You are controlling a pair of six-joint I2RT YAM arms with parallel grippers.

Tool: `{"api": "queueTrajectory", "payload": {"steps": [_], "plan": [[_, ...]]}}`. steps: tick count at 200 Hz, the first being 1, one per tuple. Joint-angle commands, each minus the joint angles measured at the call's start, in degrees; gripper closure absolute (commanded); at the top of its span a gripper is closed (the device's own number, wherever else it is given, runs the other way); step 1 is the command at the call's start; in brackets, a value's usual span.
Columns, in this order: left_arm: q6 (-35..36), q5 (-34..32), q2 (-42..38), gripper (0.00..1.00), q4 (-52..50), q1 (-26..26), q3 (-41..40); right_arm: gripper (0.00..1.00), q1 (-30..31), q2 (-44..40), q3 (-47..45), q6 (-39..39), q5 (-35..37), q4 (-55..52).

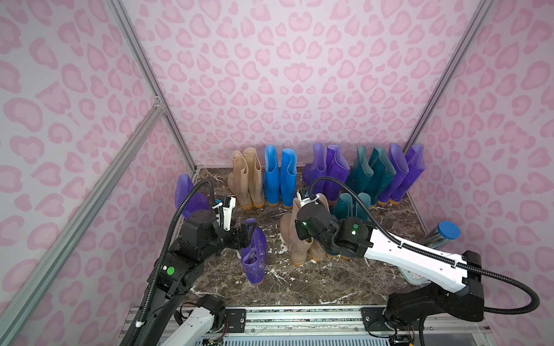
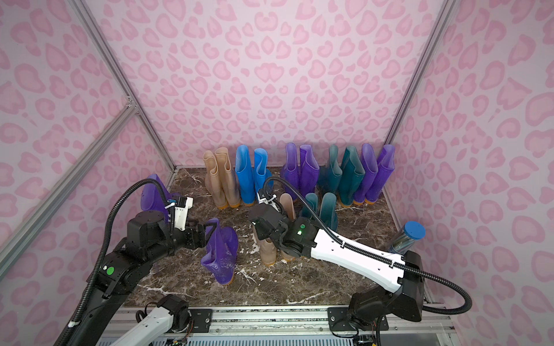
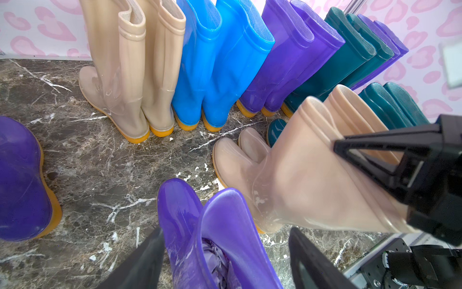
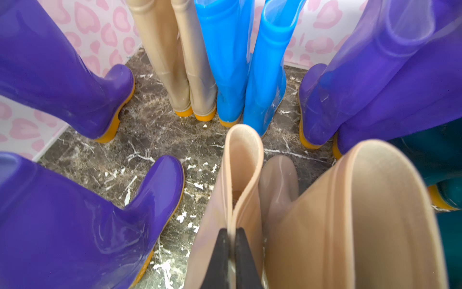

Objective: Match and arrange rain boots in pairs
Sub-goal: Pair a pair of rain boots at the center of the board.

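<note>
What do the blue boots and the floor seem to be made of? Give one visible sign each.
Blue boots: probably glossy rubber or PVC, shiny with highlights. Floor: looks like dark marble, perhaps only a print; white veins run through it.

Landmark: lone purple boot (image 1: 254, 254). Marble floor (image 1: 314, 284) on its robot side: open. Far side: open strip, then back-wall boot row (image 1: 271, 179) blocks. Beige pair (image 1: 292, 245) close on right-arm side; wall-side purple boot (image 1: 192, 197) left.

The left arm (image 1: 198, 236) and right arm (image 1: 404, 251) share black joint housings and white link shells, the left with a round green sticker (image 1: 170, 271), the right with green lights (image 1: 353, 232). Black ribbed cable hoses (image 1: 506, 277) run along both; the right pincer (image 4: 231, 231) has black fingers.
</note>
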Motion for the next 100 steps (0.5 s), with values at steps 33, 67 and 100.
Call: {"api": "queueTrajectory", "payload": {"steps": [33, 67, 100], "plan": [[-0.36, 1.35, 0.44, 0.21, 0.86, 0.03, 1.02, 0.99, 0.04, 1.26, 1.83, -2.95, 5.07, -2.48], [-0.62, 1.32, 0.42, 0.21, 0.69, 0.07, 1.39, 1.0, -0.01, 0.98, 2.64, -4.17, 6.85, -3.44], [-0.62, 1.41, 0.79, 0.21, 0.72, 0.08, 1.75, 1.0, -0.14, 0.72, 2.26, -4.95, 8.51, -4.07]]}}
